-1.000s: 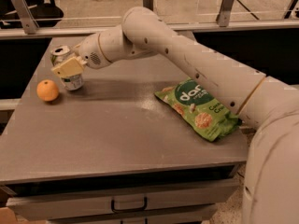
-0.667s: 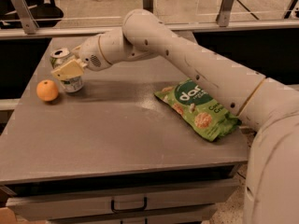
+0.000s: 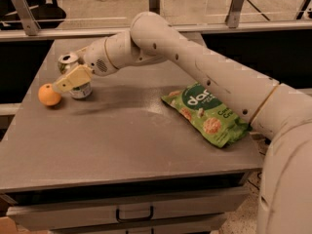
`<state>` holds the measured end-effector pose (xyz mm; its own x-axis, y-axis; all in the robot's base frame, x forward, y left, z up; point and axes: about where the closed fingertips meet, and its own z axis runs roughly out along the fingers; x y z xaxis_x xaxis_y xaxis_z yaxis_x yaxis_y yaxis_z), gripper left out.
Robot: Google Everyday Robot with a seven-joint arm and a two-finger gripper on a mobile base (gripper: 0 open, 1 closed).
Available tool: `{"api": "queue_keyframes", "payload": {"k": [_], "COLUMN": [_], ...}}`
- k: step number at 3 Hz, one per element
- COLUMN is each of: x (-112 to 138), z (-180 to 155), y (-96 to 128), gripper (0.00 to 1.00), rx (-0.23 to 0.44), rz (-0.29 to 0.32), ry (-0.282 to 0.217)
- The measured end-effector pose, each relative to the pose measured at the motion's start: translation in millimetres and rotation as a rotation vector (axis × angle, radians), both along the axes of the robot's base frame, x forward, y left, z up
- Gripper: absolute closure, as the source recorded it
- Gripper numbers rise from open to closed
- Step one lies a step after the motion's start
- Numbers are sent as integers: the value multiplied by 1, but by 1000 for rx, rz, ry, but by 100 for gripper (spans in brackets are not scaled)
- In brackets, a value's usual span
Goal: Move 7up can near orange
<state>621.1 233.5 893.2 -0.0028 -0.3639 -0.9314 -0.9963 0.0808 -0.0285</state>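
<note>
The 7up can is a small silver can with green markings and a shiny top. It stands on the grey table at the far left. The orange lies just left of it, a small gap apart. My gripper reaches in from the right and is open around the can. One cream finger crosses the can's front and the other is hidden behind it.
A green snack bag lies flat on the right part of the table, under my arm. The table's left edge is close to the orange. A drawer with a handle sits below the front edge. Railings run behind the table.
My gripper and the can have shifted slightly towards me and to the right. The orange and the snack bag have not moved.
</note>
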Motion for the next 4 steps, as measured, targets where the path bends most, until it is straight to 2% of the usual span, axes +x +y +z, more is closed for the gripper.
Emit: {"api": "queue_keyframes", "payload": {"k": [2,3,4], "x": [7,29,68], "z": [5,33,92], "y": [-8,-43,-108], "gripper": [0,0,0], "rx": [-13,-60,-122], "rz": [-9,-78,-241], "ry": [-16,-88,-231]}}
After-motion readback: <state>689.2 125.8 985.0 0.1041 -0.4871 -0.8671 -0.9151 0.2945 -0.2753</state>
